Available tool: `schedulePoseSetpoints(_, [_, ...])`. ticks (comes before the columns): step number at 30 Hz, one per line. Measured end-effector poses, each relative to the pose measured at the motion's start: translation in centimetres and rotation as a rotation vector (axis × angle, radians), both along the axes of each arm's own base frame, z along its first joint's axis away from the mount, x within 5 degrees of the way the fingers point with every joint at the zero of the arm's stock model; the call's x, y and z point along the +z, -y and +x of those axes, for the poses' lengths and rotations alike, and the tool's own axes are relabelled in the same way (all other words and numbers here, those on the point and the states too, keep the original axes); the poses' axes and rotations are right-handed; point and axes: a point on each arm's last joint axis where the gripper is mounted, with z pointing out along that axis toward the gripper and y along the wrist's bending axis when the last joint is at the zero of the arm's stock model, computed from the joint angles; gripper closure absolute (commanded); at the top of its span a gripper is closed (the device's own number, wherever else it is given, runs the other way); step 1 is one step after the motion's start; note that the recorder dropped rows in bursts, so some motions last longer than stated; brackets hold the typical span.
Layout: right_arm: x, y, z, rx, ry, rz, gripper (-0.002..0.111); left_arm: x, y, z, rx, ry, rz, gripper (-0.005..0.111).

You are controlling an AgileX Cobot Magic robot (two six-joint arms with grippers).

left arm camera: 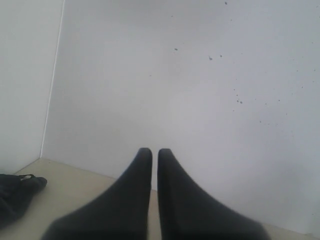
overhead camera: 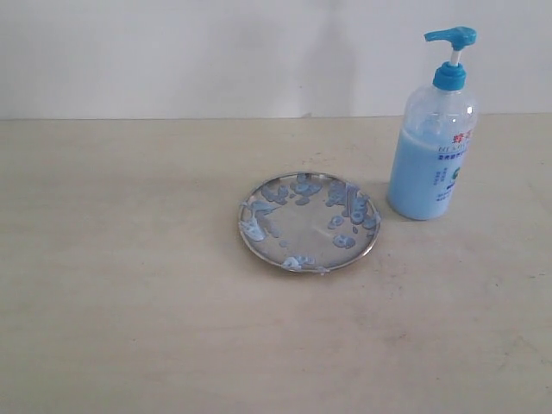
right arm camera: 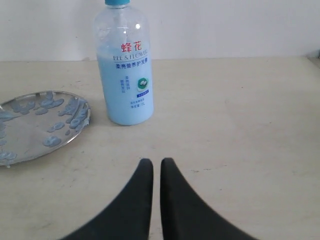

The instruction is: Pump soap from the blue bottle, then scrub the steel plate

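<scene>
The steel plate [overhead camera: 309, 222] lies in the middle of the table, dotted with pale-blue soap [overhead camera: 343, 241] blobs. Right of it, upright, stands the blue bottle [overhead camera: 431, 155] with its blue pump head [overhead camera: 451, 36]. Neither arm shows in the exterior view. My right gripper [right arm camera: 152, 162] is shut with nothing in it, low over the table some way short of the blue bottle [right arm camera: 125, 75]; the steel plate [right arm camera: 40, 125] lies off to one side. My left gripper [left arm camera: 151, 151] is shut and empty, facing a white wall, with neither plate nor bottle in its view.
A white wall [overhead camera: 216, 52] backs the beige table [overhead camera: 129, 328]. In the left wrist view a dark object [left arm camera: 17, 192] lies on the table near the wall corner.
</scene>
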Motion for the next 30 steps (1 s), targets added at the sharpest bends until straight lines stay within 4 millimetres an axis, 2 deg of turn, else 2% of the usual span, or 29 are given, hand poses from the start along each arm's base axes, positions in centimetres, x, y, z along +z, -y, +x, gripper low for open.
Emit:
schedulePoseSetpoints(23, [-0.1,0.0,0.0,-0.001,-0.006,0.01,0.106,-0.1,-0.3,-0.1,0.036,-0.011,-0.002,0.102])
schedulePoseSetpoints(27, [-0.1,0.0,0.0,-0.001,-0.006,0.01,0.106,0.6,0.7,-0.6,0.006,0.07,-0.011,0.102])
schedulePoseSetpoints(30, [-0.1,0.0,0.0,-0.001,-0.006,0.01,0.106,2.3,2.3,-1.5,-0.042,0.206,0.138,0.102])
